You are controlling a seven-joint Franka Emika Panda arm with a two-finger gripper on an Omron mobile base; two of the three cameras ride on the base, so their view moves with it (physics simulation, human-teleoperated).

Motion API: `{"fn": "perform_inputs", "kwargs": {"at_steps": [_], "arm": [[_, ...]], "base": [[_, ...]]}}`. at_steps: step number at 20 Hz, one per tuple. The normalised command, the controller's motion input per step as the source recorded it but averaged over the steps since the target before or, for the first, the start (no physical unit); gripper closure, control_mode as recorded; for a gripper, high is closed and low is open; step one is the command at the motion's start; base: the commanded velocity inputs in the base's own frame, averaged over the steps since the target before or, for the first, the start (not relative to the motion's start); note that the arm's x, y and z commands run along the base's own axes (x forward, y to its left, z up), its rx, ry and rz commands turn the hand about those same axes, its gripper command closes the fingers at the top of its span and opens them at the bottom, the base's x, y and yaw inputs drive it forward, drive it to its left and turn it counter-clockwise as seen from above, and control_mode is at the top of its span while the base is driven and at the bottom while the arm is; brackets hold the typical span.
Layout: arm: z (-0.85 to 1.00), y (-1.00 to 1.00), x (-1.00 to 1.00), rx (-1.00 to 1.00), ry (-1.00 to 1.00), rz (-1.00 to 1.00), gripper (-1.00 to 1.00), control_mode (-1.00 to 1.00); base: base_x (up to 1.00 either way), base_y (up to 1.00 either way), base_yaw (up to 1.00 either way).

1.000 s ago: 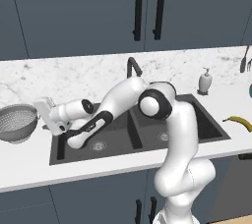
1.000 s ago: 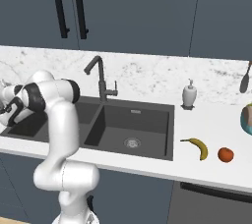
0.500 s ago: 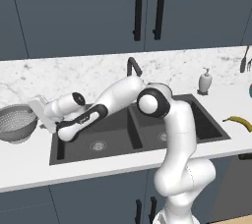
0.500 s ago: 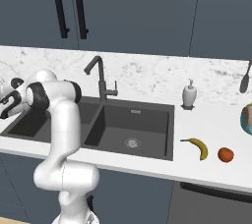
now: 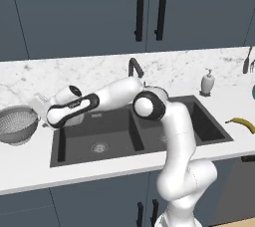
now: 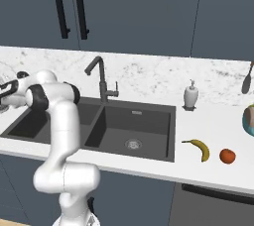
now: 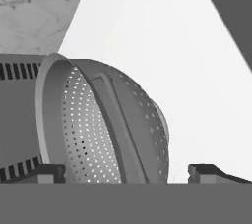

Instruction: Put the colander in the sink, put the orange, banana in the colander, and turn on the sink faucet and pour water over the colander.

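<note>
While the colander [image 7: 103,125] sits on the counter [image 5: 30,156] beside the sink [image 5: 64,149], the fingers [image 7: 127,174] spread wide, seemingly astride its rim.

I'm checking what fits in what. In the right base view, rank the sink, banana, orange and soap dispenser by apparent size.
Largest to smallest:
1. sink
2. soap dispenser and banana: look alike, unranked; the dispenser stands farther back.
3. orange

A silver-grey metal colander [image 7: 98,125], dotted all over with small round holes, sits between the dark fingertips [image 7: 47,173]. The stone backsplash [image 5: 30,164] is white with grey veining. The double-basin sink [image 6: 144,126] is dark grey, the curved banana [image 6: 200,147] yellow, the round orange [image 6: 227,156] orange-red.
</note>
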Motion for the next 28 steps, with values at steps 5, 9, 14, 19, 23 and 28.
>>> {"fn": "perform_inputs", "kwargs": {"at_steps": [5,9,14,19,23,28], "arm": [[-0.21,0.61,0.06,-0.12,0.0,0.0,-1.0,-1.0],[-0.36,0.51,0.0,-0.17,0.04,-0.01,-1.0,-1.0],[-0.27,0.38,0.0,-0.13,0.03,-0.01,1.0,-1.0],[-0.16,-0.17,-0.21,0.01,0.0,-0.01,1.0,-1.0],[-0.12,-0.43,-0.3,0.08,-0.01,-0.02,1.0,-1.0],[-0.08,-0.66,-0.54,0.17,-0.13,-0.1,1.0,-1.0]], "base": [[0.0,0.0,0.0],[0.0,0.0,0.0],[0.0,0.0,0.0],[0.0,0.0,0.0],[0.0,0.0,0.0],[0.0,0.0,0.0]]}}
